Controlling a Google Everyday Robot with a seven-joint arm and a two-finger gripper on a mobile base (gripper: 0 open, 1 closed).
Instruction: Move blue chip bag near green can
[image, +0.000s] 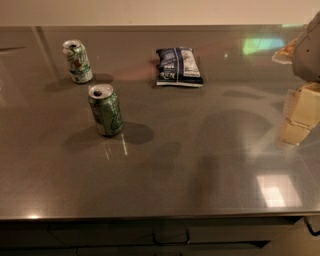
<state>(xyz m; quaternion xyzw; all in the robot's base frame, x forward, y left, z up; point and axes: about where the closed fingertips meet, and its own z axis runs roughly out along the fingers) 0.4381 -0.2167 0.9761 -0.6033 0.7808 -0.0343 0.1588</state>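
Observation:
The blue chip bag (178, 66) lies flat on the grey counter (200, 165), toward the back middle. The green can (105, 110) stands upright at the left middle, dark green with a silver top. The gripper (298, 112) hangs at the right edge of the view, pale cream-coloured, well to the right of the bag and apart from it. It holds nothing that I can see.
A paler white-and-green can (77, 61) with red marks stands upright at the back left, behind the green can. The counter's front edge runs along the bottom, with dark drawers (150, 237) below it. A wall borders the back.

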